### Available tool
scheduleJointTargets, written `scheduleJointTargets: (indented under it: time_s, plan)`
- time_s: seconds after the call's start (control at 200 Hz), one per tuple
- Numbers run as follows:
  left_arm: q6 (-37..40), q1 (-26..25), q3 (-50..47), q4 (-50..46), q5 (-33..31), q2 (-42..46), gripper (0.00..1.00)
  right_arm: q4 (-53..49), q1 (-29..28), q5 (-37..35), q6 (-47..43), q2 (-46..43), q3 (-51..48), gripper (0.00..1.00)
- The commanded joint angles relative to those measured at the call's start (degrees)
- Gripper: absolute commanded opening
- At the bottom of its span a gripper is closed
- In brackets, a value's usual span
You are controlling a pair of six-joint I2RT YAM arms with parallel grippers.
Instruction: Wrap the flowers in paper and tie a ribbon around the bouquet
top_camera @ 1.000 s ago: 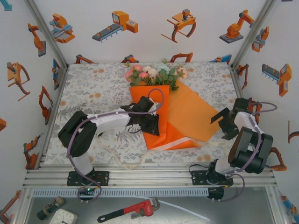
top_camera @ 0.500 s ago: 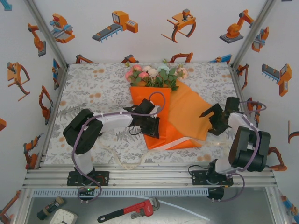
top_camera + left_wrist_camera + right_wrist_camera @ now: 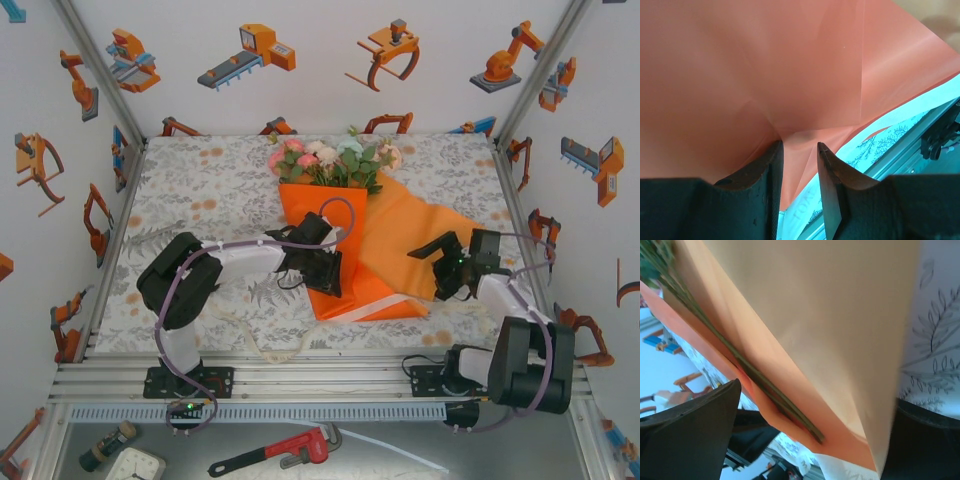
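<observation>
Top external view: the floral tablecloth (image 3: 200,190) carries the orange paper (image 3: 400,240), its left part folded over the stems and its right flap lying open toward the right arm. The flowers (image 3: 330,160) fan out past the sheet's far edge. The left gripper (image 3: 325,275) sits on the folded part. In the left wrist view its jaws are partly open on a crease of paper, pressing on it without pinching it. The right gripper (image 3: 432,270) is spread wide at the flap's near-right edge, the edge lying between its fingers. The ribbon (image 3: 258,350) trails loose near the front.

The step in hand looks like folding the right flap over. The right jaws should close on one layer only, clear of the green stems (image 3: 740,360), then carry it leftward while the left gripper anchors the cone.
</observation>
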State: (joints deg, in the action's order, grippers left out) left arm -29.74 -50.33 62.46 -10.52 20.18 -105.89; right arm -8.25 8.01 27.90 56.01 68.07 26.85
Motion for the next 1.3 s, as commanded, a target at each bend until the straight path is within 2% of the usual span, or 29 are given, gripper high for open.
scheduleJointTargets:
  time_s: [0.0, 0.06, 0.125, 0.27, 0.411, 0.461, 0.561, 0.636, 0.751, 0.836, 1.056, 1.136, 1.297]
  plan:
    - [1.1, -0.34, 0.0, 0.94, 0.92, -0.7, 0.36, -0.92, -1.15, 1.28, 0.07, -4.78, -2.06, 0.92]
    - [1.21, -0.3, 0.13, 0.91, 0.84, -0.79, 0.36, -1.05, -1.24, 1.04, -0.5, -7.07, -3.04, 0.9]
    - [1.33, -0.3, 0.31, 1.0, 0.89, -0.92, 0.37, -0.94, -1.42, 0.29, 0.23, -8.52, -3.18, 0.83]
    - [2.29, -0.35, 0.43, 0.99, 1.59, -0.84, 0.37, -2.62, -4.23, -1.65, 2.35, -9.89, 1.14, 0.58]
    - [4.28, -0.48, 0.01, 1.61, 2.54, -0.46, 0.4, -0.49, -9.95, -3.96, 2.52, -9.08, 5.4, 0.39]
    - [4.51, -0.48, -0.03, 1.63, 2.77, -0.43, 0.41, 0.37, -12.41, -4.74, 2.37, -7.69, 6.99, 0.39]
    - [4.04, -0.53, -0.36, 1.88, 2.27, -0.42, 0.41, 1.25, -17.55, -6.16, 1.14, -4.41, 10.35, 0.64]
    - [3.53, -0.56, -1.01, 2.66, 2.17, -0.22, 0.42, 3.27, -21.25, -5.83, 0.37, -1.72, 12.1, 0.67]
    - [2.2, -0.43, -2.1, 4.36, 1.72, 0.31, 0.46, 3.71, -25.66, -7.59, -1.34, 1.93, 13.77, 0.55]
    - [1.2, -0.48, -2.8, 5.69, 1.02, 1.18, 0.5, 0.74, -27.44, -10.37, -3.39, 3.83, 15.46, 0.37]
    - [0.64, -0.47, -4.38, 8.03, -0.86, 2.89, 0.58, 1.55, -28.07, -10.81, -5.13, 5.14, 17.03, 0.05]
    - [0.02, -0.3, -3.62, 6.57, -2.55, 1.35, 0.58, 3.71, -28.27, -9.12, -5.21, 5.47, 17.53, 0.0]
    - [-1.51, -0.29, -4.77, 10.1, -0.18, -0.34, 0.58, 7.97, -30.16, -5.28, -6.56, 6.43, 18.05, 0.0]
